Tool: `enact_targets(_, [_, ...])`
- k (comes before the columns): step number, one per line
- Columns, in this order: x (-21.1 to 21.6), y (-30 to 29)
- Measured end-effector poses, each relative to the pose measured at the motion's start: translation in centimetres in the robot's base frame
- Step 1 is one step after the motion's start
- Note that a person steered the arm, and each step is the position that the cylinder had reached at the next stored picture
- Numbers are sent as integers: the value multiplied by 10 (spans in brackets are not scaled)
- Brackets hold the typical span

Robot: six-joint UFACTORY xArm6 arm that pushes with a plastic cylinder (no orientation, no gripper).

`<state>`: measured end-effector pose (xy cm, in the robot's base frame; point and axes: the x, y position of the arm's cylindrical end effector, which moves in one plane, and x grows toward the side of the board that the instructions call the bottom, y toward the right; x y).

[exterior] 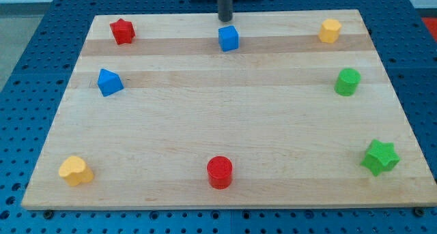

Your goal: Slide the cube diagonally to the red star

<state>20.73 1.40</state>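
A blue cube (229, 38) sits near the top middle of the wooden board (225, 125). A red star (123, 31) lies at the top left, well to the cube's left. My tip (224, 19) stands just above the cube in the view, a small gap from its top edge, not touching it as far as I can tell.
A blue wedge-like block (109, 82) lies at the left. A yellow hexagon (330, 30) is at the top right, a green cylinder (347, 82) at the right, a green star (379, 157) at the bottom right, a red cylinder (220, 172) at the bottom middle, and a yellow heart (75, 170) at the bottom left.
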Motion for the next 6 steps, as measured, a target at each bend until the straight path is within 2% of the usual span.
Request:
enact_targets(1, [37,12])
enact_targets(2, [50,12])
enact_targets(4, [123,-25])
enact_targets(6, [168,-42])
